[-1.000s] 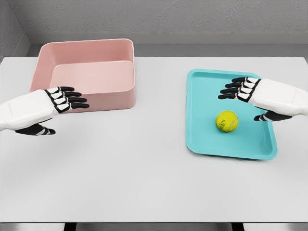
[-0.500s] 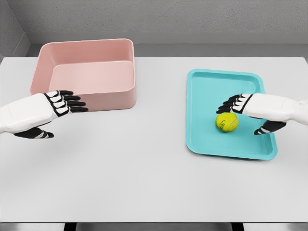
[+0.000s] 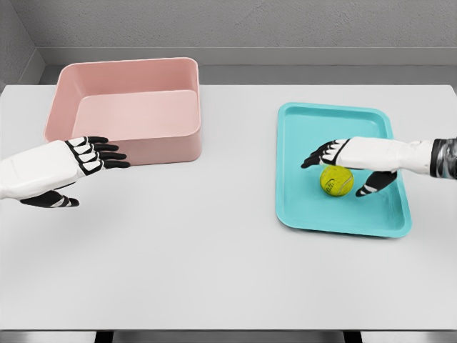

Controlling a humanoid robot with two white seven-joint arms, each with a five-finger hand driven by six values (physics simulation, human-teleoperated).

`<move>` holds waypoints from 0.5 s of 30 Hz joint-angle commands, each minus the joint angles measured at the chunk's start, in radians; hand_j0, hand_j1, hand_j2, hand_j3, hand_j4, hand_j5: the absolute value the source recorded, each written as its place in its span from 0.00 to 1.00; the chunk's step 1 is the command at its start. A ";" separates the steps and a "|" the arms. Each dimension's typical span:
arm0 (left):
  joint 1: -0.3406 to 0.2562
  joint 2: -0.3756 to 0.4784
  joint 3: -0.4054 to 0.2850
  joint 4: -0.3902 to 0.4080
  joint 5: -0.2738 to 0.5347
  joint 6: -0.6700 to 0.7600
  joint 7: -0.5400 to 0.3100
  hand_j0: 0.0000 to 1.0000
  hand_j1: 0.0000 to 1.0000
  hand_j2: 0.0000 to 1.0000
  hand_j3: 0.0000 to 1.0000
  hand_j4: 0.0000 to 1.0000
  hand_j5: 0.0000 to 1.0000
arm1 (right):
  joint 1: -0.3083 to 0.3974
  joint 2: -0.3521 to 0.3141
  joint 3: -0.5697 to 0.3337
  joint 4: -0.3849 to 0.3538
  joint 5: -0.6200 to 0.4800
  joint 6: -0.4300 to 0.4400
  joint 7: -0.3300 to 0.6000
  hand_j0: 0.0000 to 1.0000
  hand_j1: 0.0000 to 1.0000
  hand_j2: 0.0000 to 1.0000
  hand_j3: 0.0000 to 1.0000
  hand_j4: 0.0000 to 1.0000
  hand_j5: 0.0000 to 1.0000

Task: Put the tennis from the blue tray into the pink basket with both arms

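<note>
My right hand [image 3: 348, 158] hovered w/ fingers spread over the tennis ball [image 3: 336, 179], which sat in the blue tray [image 3: 300, 207]. Left hand [image 3: 68, 166] was open beside the pink basket [image 3: 164, 148].

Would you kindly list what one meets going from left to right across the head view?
Left hand → pink basket → blue tray → tennis ball

Fuzzy matt tennis ball [image 3: 336, 179], smooth plastic-looking tray [image 3: 314, 214] and basket [image 3: 164, 148], matt table [image 3: 214, 264]
</note>
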 commanded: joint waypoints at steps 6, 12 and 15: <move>0.000 0.004 0.000 0.001 0.007 0.001 0.001 1.00 1.00 1.00 1.00 1.00 1.00 | 0.003 0.062 -0.005 0.103 0.018 0.002 0.012 0.99 0.99 0.99 0.99 0.99 0.99; 0.006 0.004 0.000 0.001 0.006 0.001 0.001 1.00 1.00 1.00 1.00 1.00 1.00 | 0.009 0.078 0.002 0.137 0.024 0.002 0.012 0.99 0.99 0.99 0.99 0.99 0.99; 0.008 0.011 0.000 0.001 0.005 0.001 0.001 1.00 1.00 1.00 1.00 1.00 1.00 | 0.011 0.084 0.005 0.135 0.026 0.002 0.012 0.99 0.99 0.99 0.99 0.99 0.99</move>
